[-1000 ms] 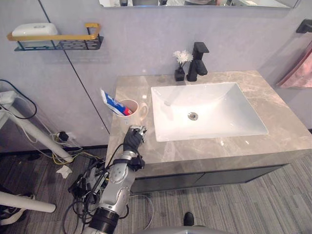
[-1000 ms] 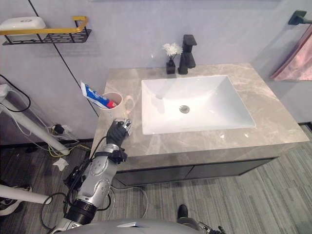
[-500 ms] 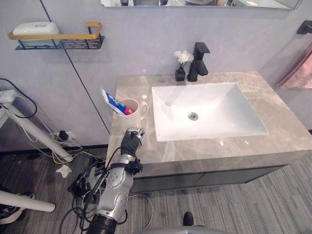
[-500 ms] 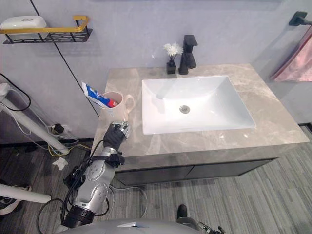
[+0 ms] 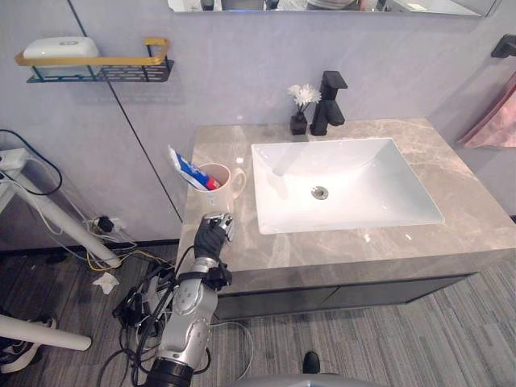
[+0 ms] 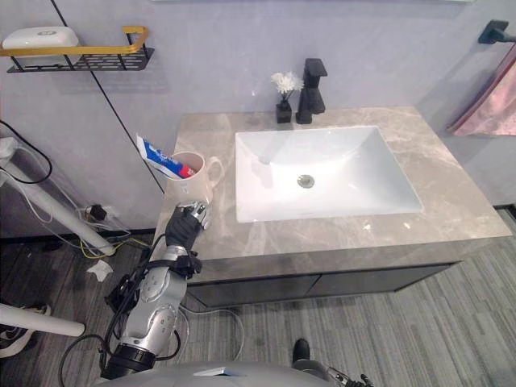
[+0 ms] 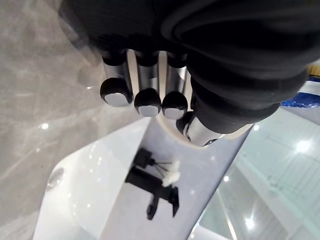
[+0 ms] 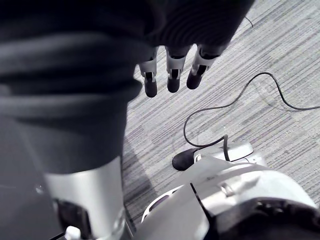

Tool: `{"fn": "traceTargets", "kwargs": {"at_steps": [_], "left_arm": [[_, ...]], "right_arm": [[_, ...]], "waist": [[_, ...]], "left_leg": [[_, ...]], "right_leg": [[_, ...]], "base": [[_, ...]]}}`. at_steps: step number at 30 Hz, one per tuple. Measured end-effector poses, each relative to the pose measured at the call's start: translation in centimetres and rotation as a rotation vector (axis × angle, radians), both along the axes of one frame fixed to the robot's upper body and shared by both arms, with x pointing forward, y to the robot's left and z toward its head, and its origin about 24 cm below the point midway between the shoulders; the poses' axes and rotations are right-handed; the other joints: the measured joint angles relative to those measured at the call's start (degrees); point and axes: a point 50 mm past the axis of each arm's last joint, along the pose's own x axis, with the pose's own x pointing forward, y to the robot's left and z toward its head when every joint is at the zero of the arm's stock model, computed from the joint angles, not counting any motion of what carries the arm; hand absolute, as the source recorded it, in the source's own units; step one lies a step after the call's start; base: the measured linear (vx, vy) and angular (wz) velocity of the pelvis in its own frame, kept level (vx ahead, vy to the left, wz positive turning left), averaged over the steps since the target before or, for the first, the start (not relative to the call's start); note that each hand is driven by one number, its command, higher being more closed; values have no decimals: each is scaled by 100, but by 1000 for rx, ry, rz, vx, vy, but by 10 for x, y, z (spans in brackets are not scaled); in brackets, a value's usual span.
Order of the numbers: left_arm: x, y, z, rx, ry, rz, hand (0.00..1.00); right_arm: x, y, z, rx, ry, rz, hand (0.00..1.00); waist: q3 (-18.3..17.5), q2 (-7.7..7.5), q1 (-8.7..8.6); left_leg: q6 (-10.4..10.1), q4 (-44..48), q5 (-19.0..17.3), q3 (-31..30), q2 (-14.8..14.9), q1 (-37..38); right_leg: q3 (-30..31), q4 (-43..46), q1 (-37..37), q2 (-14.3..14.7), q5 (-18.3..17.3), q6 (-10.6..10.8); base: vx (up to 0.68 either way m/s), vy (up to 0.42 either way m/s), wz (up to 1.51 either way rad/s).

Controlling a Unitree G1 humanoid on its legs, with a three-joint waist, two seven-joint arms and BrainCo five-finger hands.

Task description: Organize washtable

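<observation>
On the wall at the far left hangs a shelf (image 5: 121,71) with a white soap box (image 5: 58,47) on it. Below it, at the counter's (image 5: 476,216) left end, a cream mug (image 5: 219,184) stands upright with a toothpaste tube (image 5: 185,169) leaning out of it toward the wall, its handle turned toward the sink (image 5: 347,189). The left hand (image 5: 213,235) hovers just in front of the mug, over the counter's front edge and right up against the mug, fingers curled in and holding nothing. Behind the sink stand a small flower vase (image 5: 299,111) and a black tap (image 5: 329,101), and a pink towel (image 5: 496,122) hangs at the far right. The right hand (image 8: 172,75) hangs over the floor, fingers straight and empty. With the tube in the mug, the step in hand looks like dealing with the mug itself. If so, the next move calls for the left hand to push the mug back toward the wall, keeping it level so the leaning tube does not tip it over or slide out.
</observation>
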Motion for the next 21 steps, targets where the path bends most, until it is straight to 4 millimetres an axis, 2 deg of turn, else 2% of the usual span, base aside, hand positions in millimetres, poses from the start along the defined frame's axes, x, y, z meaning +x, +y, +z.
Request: {"fn": "traceTargets", "kwargs": {"at_steps": [10,21], "left_arm": [[7,9,2,13,-7,57,100],[27,11,2,102,2,83,100]], "right_arm": [[0,0,0,0,0,7,0],[0,0,0,1,-1,9,0]], "waist": [[-3,-7,-9],[-7,-13,-30]], "left_leg": [[0,-5,-2,24,4,1],[-1,-2,-51,188,33,81]], "right_leg": [[20,0,-14,5,0,0],[166,-1,-27,41,3,1]], "base": [[0,0,0],[5,3,-7]]}}
